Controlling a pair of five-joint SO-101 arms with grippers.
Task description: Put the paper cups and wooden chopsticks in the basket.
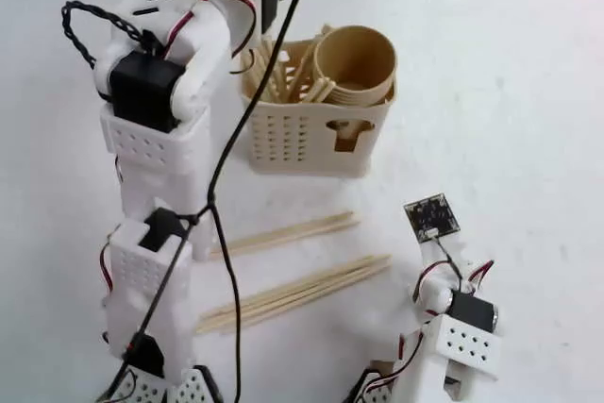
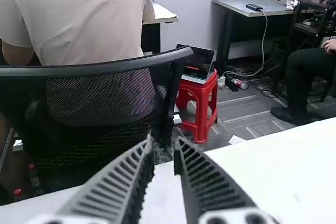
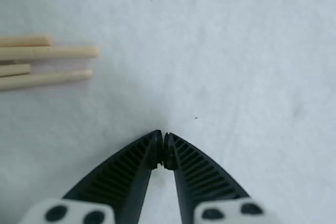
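Wooden chopsticks (image 1: 302, 288) lie loose on the table (image 1: 528, 139) in two bundles on the arms' side of the basket (image 1: 302, 139), well apart from it. Their long axes run roughly along its front wall, slightly tilted. Nested cups (image 1: 357, 63) sit inside the basket beside a few sticks (image 1: 283, 77) leaning there. Low over the table, the right gripper (image 3: 161, 137) has its fingers pressed together on nothing. The bundle's ends (image 3: 47, 64) lie off to one side of the tips, near but not between them. Beyond the basket, the left gripper (image 2: 164, 142) faces out past the table's far edge, fingers a narrow gap apart and empty. By my reading the right arm is nearer; it would have to spread its fingers and straddle the chopsticks across their length.
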